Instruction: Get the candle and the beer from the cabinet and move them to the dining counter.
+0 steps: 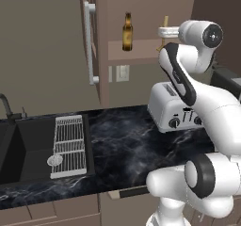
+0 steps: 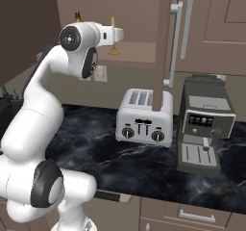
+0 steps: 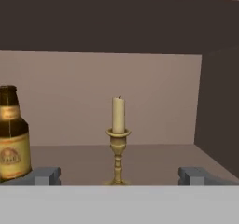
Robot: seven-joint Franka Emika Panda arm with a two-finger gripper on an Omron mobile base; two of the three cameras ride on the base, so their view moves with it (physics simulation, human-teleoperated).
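The candle [image 3: 118, 141], a cream stick in a slender golden holder, stands upright on the shelf of the open cabinet [image 3: 154, 157], straight ahead of my gripper [image 3: 120, 175] and still a short way off. The gripper is open, its fingertips [image 3: 46, 175] set wide on either side of the candle with nothing between them. The brown beer [image 3: 11, 139] with its amber label stands on the same shelf to the candle's left. From the base, the beer [image 1: 127, 32] and candle [image 1: 164, 25] sit above the worktop, and my hand [image 1: 164, 32] reaches toward the candle [image 2: 113, 44]. The dining counter is out of view.
The cabinet's doors [image 1: 90, 41] [image 2: 163, 37] hang open on both sides of my arm. Below the shelf, a silver toaster [image 1: 172, 109] stands on the black marbled worktop [image 1: 127, 145], beside a coffee machine [image 2: 204, 124]. A sink [image 1: 23, 149] with a wire rack [image 1: 69, 145] lies at the left.
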